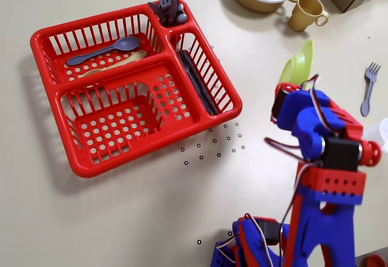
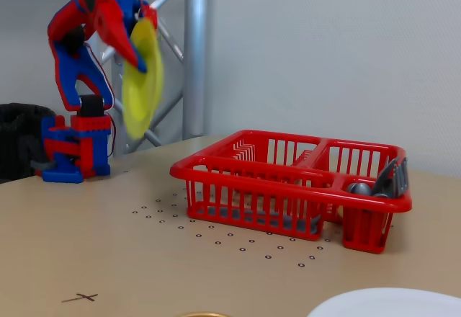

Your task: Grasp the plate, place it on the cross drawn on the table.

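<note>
Carrying the plate [image 2: 142,79] edge-on, high above the counter [image 2: 108,259], your pincer [image 2: 137,54] pinches its rim so you can swing toward the cross [image 2: 80,297], at 5 o'clock of the arm base.

The plate [image 2: 142,79] is motion-blurred in the fixed view and half hidden behind the arm in the overhead view, where the arm also covers the cross and the gripper's fingertips.
</note>
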